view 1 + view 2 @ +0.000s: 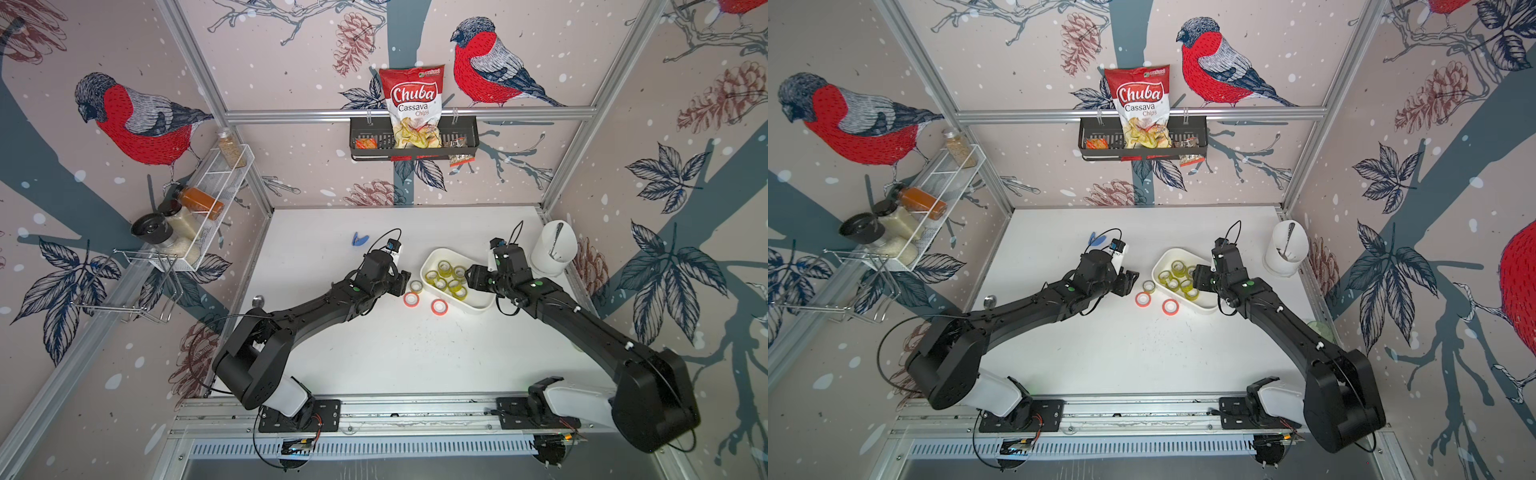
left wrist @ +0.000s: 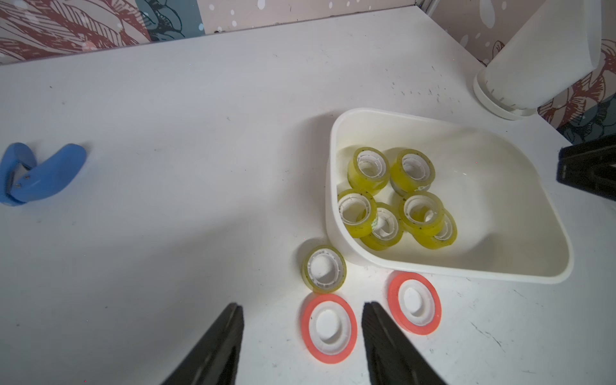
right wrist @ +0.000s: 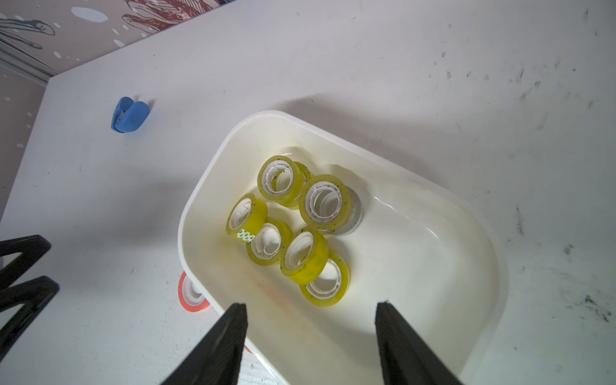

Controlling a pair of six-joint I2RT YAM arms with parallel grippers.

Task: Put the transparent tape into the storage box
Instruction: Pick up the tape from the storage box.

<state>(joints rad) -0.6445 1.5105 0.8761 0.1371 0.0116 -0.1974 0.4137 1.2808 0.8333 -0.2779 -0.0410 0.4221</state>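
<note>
You have one transparent tape roll (image 2: 324,270) left outside on the worktop (image 2: 200,166). It lies flat with the hole looking up, just beside the outer wall of the storage box (image 2: 450,268); whether it touches the wall I cannot tell. The other transparent rolls (image 3: 300,230) are already inside the box.

The left end effector (image 2: 301,306) is clearly the nearer one. The roll lies straight ahead of its fingertips, a little toward the box. Its jaws stand partly apart and hold nothing.

Be careful: an orange roll (image 2: 329,328) lies between the transparent roll and this end effector, under the gap of the jaws. A second orange roll (image 2: 414,303) is beside it, close to the box wall.

The right end effector (image 3: 311,305) hovers over the box, jaws apart and also empty.

Because the roll is a flat ring, it has no long side. I think you must go forward over the orange roll, then lower the jaws across the ring.
</note>
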